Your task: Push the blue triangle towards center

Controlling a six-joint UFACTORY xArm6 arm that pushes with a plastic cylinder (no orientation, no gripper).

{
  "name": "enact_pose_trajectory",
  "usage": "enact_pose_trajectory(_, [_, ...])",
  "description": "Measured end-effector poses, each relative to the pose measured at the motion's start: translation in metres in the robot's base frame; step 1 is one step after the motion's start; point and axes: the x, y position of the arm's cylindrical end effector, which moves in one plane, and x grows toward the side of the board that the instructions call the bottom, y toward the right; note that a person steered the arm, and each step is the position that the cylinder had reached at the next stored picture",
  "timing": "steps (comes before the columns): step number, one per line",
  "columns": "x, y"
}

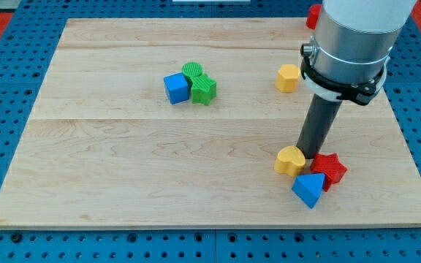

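Board: a pale wooden board [123, 168] fills most of the frame, resting on a blue perforated surface [196, 248]
Upper left cluster: 3 blocks packed together above and left of the frame's middle; a blue cube [175, 88] on the left, a green round block [192, 71] at the top, a green star-like block [204, 90] on the right, each touching its neighbours
Upper right: a yellow block [288, 77] stands alone, and a red block [313, 15] sits at the top edge, partly hidden by the arm
Lower right cluster: a yellow heart [290, 160], a red star [330, 169] and the blue triangle [308, 189] lie bunched near the board's lower right edge, the triangle lowest, touching the star and just below the heart
My tip: my tip [313, 155] is down between the yellow heart and the red star, just above the blue triangle
Claw: none fitted, only the dark rod, so no open or closed state to tell
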Motion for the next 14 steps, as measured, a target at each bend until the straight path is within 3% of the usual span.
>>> enact_pose_trajectory(1, [0.0,0.0])
enact_pose_trajectory(3, [-0.049,-0.002])
enact_pose_trajectory(4, [-0.049,-0.064])
enact_pose_trajectory(5, [-0.014,-0.087])
enact_pose_trajectory(6, [0.053,-0.096])
enact_pose_trajectory(7, [0.105,-0.072])
enact_pose_trajectory(8, [0.11,-0.032])
enact_pose_trajectory(9, [0.11,0.038])
enact_pose_trajectory(10, [0.094,0.044])
enact_pose_trajectory(14, [0.046,-0.096])
